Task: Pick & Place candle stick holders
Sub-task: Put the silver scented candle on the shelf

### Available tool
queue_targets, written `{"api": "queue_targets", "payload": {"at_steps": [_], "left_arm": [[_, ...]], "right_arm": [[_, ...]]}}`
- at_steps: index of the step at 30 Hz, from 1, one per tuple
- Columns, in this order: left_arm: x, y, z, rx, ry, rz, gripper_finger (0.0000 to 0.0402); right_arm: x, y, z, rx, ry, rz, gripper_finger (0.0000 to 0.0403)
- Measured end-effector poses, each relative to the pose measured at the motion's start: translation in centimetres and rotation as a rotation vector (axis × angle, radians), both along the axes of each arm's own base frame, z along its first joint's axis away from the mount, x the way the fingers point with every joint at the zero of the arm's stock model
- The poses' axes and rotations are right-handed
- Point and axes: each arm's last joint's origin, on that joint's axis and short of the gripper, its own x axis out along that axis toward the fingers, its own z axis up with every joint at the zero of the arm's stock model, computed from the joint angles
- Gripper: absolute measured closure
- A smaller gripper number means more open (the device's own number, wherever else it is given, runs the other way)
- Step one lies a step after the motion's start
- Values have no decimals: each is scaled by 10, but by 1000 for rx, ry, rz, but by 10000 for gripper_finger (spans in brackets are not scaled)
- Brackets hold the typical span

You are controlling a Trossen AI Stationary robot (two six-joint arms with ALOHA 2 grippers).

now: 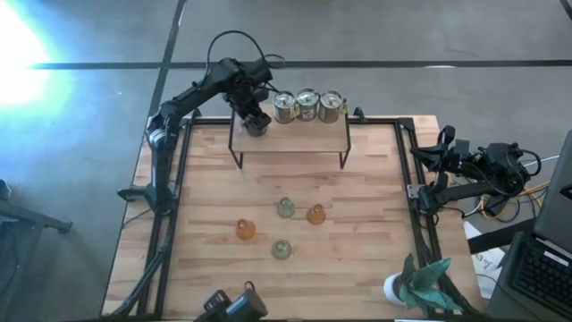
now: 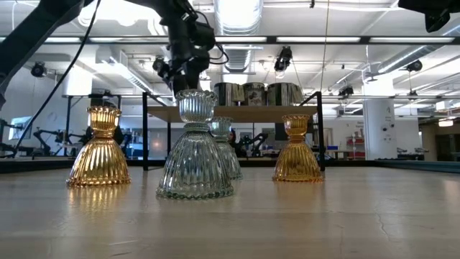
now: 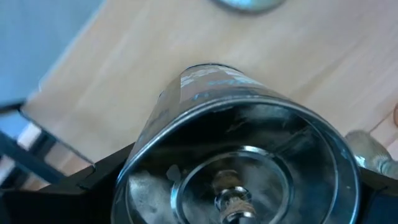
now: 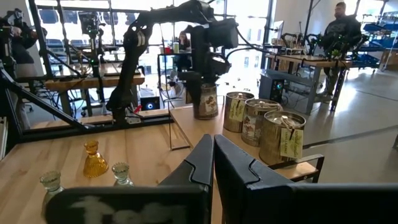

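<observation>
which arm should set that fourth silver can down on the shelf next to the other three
The left. Its gripper already holds the fourth silvery can over the shelf, beside the three cans. The right gripper waits at the table's right edge.

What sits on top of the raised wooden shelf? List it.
On the shelf: three silvery cans in a row, and a fourth can held by the left pincer at the shelf's left end. Whether its base touches the wood is hidden.
</observation>
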Motion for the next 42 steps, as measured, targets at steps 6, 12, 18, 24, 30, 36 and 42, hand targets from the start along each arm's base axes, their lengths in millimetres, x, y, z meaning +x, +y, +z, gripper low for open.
{"api": "queue_targets", "payload": {"at_steps": [6,12,18,24,30,36,42], "left_arm": [[2,3,0,41,-4,-14,11],[4,5,0,69,-21,-6,5],[6,6,5,94,-50,-6,3],[5,6,21,142,-84,-12,2],[0,1,44,193,-114,-4,2],[-14,-11,75,299,-176,2,2],[-40,-42,107,434,-208,47,2]], "right_arm": [[0,0,0,-1,1,0,394],[0,0,0,0,0,0,394],[0,0,0,0,0,-1,394],[0,0,0,-1,1,0,394],[0,0,0,-1,0,0,394],[0,0,0,0,0,0,394],[0,0,0,-1,0,0,394]]}}
